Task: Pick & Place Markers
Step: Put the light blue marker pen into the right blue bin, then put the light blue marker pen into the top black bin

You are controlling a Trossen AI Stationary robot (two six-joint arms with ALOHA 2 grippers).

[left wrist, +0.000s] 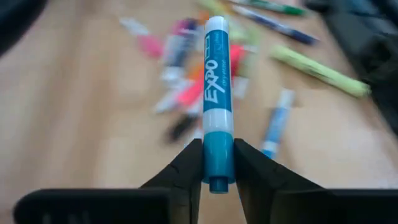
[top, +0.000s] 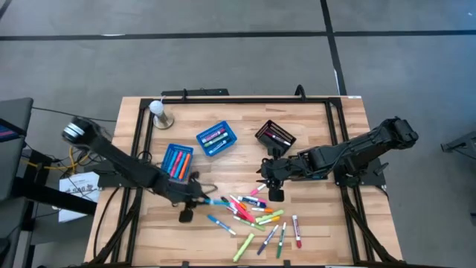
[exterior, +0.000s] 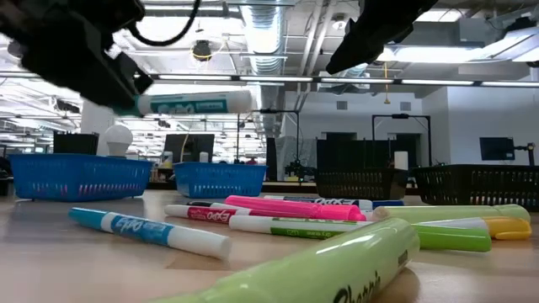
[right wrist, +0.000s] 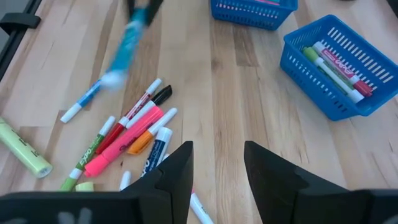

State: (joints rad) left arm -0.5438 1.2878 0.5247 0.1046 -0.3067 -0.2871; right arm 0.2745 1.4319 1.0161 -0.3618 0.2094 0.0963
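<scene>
Several markers (top: 253,212) in pink, red, green, blue and yellow-green lie scattered flat on the wooden table (top: 327,231) near its front edge. My left gripper (top: 201,199) hangs just left of the pile, shut on a teal and white marker (left wrist: 217,93), which also shows in the low view (exterior: 194,103) above the table. My right gripper (right wrist: 217,168) hovers open over the pile's far right side (top: 268,184) with nothing between its fingers. My left gripper pinches the teal marker's capped end (left wrist: 217,171) between its two fingers (left wrist: 186,168). The marker runs on along the fingers and sticks out past their tips toward the pile. It is lifted clear of the table and lies about level.
Two blue plastic baskets (top: 178,160) (top: 216,139) with markers in them stand behind the pile. A black mesh basket (top: 275,135) stands at the middle right. A white bulb on a round base (top: 158,112) sits at the far left. Bare wood lies at the near left corner.
</scene>
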